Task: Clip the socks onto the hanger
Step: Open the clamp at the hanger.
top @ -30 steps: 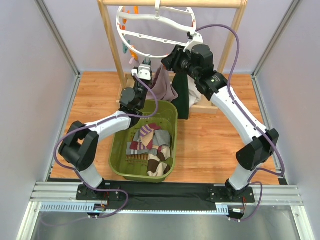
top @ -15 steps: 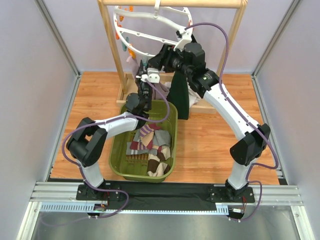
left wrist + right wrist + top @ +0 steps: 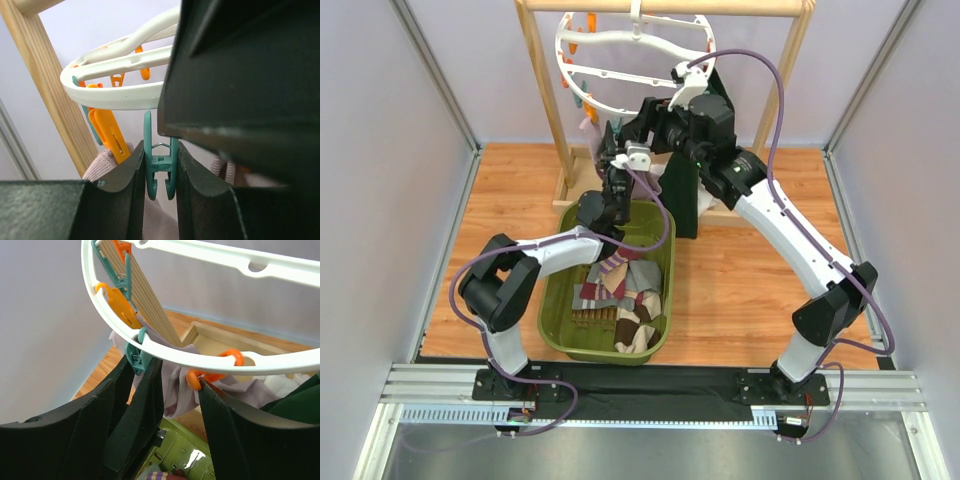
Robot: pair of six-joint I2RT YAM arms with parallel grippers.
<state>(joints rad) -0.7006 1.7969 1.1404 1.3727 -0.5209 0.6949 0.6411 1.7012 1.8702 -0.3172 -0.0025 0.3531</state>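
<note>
The white hanger (image 3: 632, 62) hangs from the wooden rail. In the left wrist view my left gripper (image 3: 160, 167) is shut on a teal clip (image 3: 159, 165) under the hanger ring (image 3: 117, 96), and the clip's lower tips stand apart. A lilac-grey sock (image 3: 181, 385) hangs just behind that clip, beside an orange clip (image 3: 212, 371). My right gripper (image 3: 152, 390) is open and straddles the sock and the left gripper's fingers. Whether any clip holds the sock I cannot tell. More socks (image 3: 620, 292) lie in the basket. From above, my left gripper (image 3: 612, 148) sits just under my right gripper (image 3: 636, 125).
The olive-green basket (image 3: 667, 262) stands below both grippers. The wooden rack's posts (image 3: 545, 95) flank the hanger, with its base frame (image 3: 210, 337) on the floor. A dark green sock (image 3: 682, 198) hangs to the right. Grey walls close in both sides.
My right gripper has opened and moved left toward the ring. The left arm stayed at the ring's edge and still pinches the teal clip. The hanger swung a little.
</note>
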